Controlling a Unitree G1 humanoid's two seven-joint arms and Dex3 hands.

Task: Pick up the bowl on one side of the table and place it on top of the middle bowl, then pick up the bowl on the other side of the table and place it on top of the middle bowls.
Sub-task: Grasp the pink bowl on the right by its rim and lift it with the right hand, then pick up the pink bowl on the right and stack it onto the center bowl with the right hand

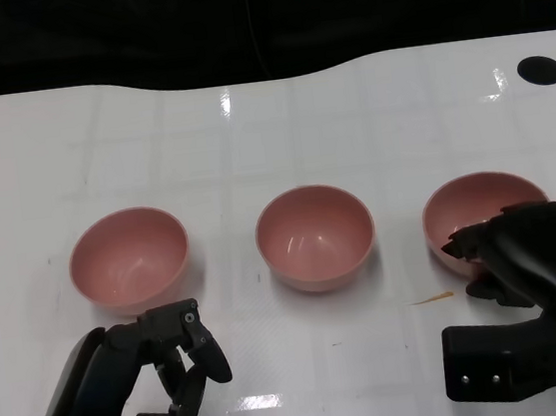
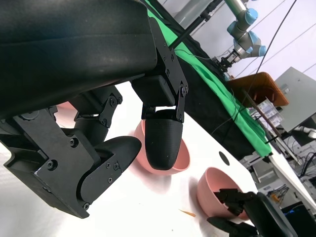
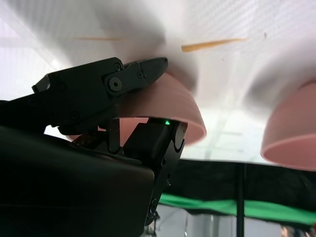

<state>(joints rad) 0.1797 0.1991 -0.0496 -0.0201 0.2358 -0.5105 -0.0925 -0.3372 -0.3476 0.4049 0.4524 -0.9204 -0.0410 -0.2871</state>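
three pink bowls stand upright in a row on the white table, well apart, none stacked. the left bowl and the middle bowl sit free, empty and glossy inside. the right bowl has its near rim between the right hand's closing fingers.

Light comes from overhead; I get bright white glare patches on the glossy table near its far edge and its near edge, and small highlights inside the pink bowls. Shadows under the bowls are soft and short. Head view is sharp enough, slightly washed out on the tabletop, black beyond the far edge. Left wrist view is crisp, background well lit. Right wrist view is blown out and hazy, the tabletop smeared, the right hand dark and underexposed.
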